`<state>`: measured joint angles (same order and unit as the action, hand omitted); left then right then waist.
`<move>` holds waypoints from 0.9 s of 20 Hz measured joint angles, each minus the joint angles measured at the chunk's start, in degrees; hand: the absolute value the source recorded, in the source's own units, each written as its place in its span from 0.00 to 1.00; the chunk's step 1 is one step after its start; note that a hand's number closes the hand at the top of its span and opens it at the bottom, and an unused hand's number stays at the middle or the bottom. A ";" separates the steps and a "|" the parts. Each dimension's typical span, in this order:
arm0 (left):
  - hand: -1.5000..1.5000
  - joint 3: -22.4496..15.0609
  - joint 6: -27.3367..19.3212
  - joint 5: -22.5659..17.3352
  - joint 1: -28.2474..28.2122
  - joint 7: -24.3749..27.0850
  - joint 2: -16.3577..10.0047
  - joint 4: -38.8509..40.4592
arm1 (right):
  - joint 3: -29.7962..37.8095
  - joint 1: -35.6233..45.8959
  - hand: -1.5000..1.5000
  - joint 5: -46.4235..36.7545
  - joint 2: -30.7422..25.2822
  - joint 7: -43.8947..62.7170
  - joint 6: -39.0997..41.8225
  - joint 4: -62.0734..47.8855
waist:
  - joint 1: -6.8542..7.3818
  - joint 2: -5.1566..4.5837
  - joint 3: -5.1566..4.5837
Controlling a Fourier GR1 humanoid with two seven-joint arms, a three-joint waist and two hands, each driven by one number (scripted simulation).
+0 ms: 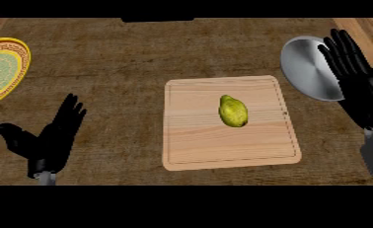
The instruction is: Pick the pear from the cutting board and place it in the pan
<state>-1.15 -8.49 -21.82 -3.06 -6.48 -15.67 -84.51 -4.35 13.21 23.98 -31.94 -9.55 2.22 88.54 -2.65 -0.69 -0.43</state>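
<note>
Yellow-green pear [233, 111] on pale wooden cutting board [233, 148], long axis fore-aft, left of our right hand [348, 71], which is spread, empty, by the round grey metal pan [307, 69]. Our open left hand [58, 133] sits nearer.

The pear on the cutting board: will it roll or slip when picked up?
The pear lies on its side on the flat cutting board; its rounded shape probably lets it roll if nudged. Its smooth-looking skin may slip.

Dim, even light; soft sheen on the pan [307, 71].
</note>
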 measured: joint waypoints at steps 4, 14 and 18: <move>0.50 -2.66 0.98 2.77 3.00 2.83 0.37 -2.01 | 0.27 1.35 1.00 9.49 6.17 -1.26 6.34 -3.91 | 2.40 -0.15 0.55; 0.50 -11.28 2.20 10.67 7.58 10.75 3.33 -6.21 | 2.45 0.90 0.00 26.02 11.14 -0.88 31.09 -28.00 | 4.82 -0.67 0.88; 0.50 -13.14 0.92 12.88 8.13 11.78 5.26 -5.55 | 4.37 5.39 0.00 22.13 7.96 -5.62 41.87 -40.14 | 5.04 -0.47 0.80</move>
<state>-14.29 -7.56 -8.94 5.07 5.30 -10.41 -90.06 0.02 18.59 46.12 -23.98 -15.17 44.09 48.40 2.39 -1.16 0.37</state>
